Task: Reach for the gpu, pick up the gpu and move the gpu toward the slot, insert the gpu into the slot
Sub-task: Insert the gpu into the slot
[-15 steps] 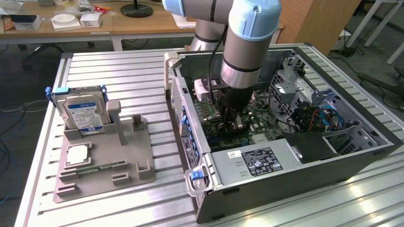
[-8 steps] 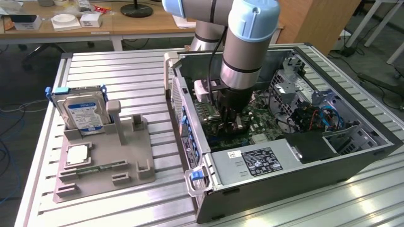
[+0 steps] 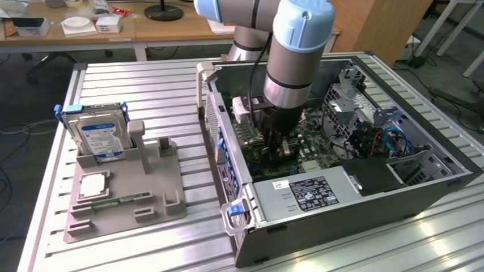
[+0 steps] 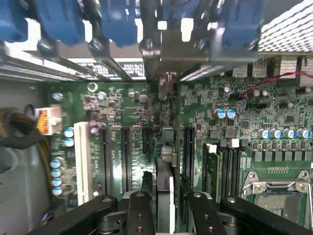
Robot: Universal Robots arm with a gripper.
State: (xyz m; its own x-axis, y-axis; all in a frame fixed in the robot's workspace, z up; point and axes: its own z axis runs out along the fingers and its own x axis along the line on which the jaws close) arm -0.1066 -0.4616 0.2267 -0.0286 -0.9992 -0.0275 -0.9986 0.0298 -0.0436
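Standing at the exterior view's left on the slatted counter (image 3: 151,90), a grey holder (image 3: 124,192) carries an upright hard drive (image 3: 97,136) with a blue label, and lower down a silver chip (image 3: 92,186) lies flat in one of its recesses. Further right sits the open computer case (image 3: 332,170), its side panel off, with the grey power supply (image 3: 310,192) near the front edge and blue cables (image 3: 397,141) by the drive cage toward the exterior view's right. The arm (image 3: 298,51) reaches straight down into the case, and the gripper (image 3: 274,148) is low over the green motherboard (image 3: 310,148). From the wrist view, the gpu (image 4: 165,193) stands on edge between the black fingers (image 4: 139,215), running away from the camera along the row of expansion slots (image 4: 124,156), with its far end reaching toward the rear bracket openings (image 4: 168,44) of the case. The jaws flank the card closely on both sides, but they are part open and do not grip it. A white slot (image 4: 82,156) lies to one side of the card, and the memory slots (image 4: 227,166) and processor socket (image 4: 279,196) lie to the other.
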